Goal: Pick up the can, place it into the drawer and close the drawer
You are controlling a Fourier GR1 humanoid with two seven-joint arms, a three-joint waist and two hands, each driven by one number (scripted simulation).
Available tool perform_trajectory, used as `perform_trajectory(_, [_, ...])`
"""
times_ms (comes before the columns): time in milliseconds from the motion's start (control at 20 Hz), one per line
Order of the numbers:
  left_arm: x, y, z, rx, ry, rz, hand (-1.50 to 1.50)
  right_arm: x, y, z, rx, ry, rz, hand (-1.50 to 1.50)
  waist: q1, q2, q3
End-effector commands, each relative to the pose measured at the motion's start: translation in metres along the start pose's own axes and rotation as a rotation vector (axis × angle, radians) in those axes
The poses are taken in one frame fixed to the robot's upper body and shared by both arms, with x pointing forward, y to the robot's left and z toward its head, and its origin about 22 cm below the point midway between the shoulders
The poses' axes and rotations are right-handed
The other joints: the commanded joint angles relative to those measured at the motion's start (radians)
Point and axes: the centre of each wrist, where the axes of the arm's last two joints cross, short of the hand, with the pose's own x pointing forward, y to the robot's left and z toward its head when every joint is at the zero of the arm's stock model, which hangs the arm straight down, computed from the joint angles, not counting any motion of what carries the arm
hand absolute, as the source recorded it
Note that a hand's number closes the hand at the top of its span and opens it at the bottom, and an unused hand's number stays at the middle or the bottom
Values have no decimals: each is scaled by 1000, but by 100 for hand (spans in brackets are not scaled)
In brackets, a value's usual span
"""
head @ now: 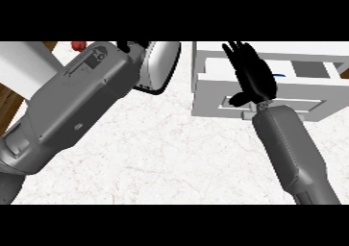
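1. Progress is judged to be at an early or middle stage: the drawer (305,72) of the white cabinet (212,96) is seen pulled open, and no can is clearly made out inside it.
2. A small blue mark is seen in the drawer just beside the right hand (251,72), but what it is cannot be told.
3. The right hand is held over the open drawer, its fingers (237,50) stretched out straight and pointing away from the robot; nothing is seen to be gripped by them.
4. The left hand (130,45) is almost wholly hidden behind its own grey forearm (70,105), at the upper left; only a dark tip is shown, so whether its fingers are spread or curled cannot be told.
5. A small red object (78,45) is glimpsed just beside the left forearm's far end; it may be the can, though this cannot be confirmed, nor whether it is held.
6. A white plate with a dark rim (161,65) is seen standing on the marble table (169,153) between the left forearm and the cabinet.
7. What is left, as far as can be judged: the can is to be set into the drawer, and the drawer is to be pushed shut.
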Motion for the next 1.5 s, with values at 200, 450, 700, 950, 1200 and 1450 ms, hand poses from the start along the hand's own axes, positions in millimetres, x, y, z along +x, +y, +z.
perform_trajectory(200, [15, 26, -3, 4, -10, 3, -150, -19, 27, -8, -46, 59, 35, -150, 12, 20, 11])
perform_trajectory(450, [4, 34, 11, -26, 1, 6, -150, -12, 30, -20, -99, 90, 43, -150, 36, 21, 11])
perform_trajectory(700, [10, 37, 10, -2, -32, 4, -150, -28, 13, -36, -143, 85, 76, -150, 37, 30, 12])
perform_trajectory(950, [19, 52, 4, 2, -20, -24, -150, -15, -4, -57, -192, 91, 86, -150, 41, 32, 11])
perform_trajectory(1200, [28, 40, 17, -24, -27, 1, -150, -29, -34, -74, -199, 128, 116, -150, 65, 32, 12])
perform_trajectory(1450, [18, 43, 26, -52, -2, -7, -150, -27, -39, -78, -196, 156, 124, -150, 71, 34, 12])
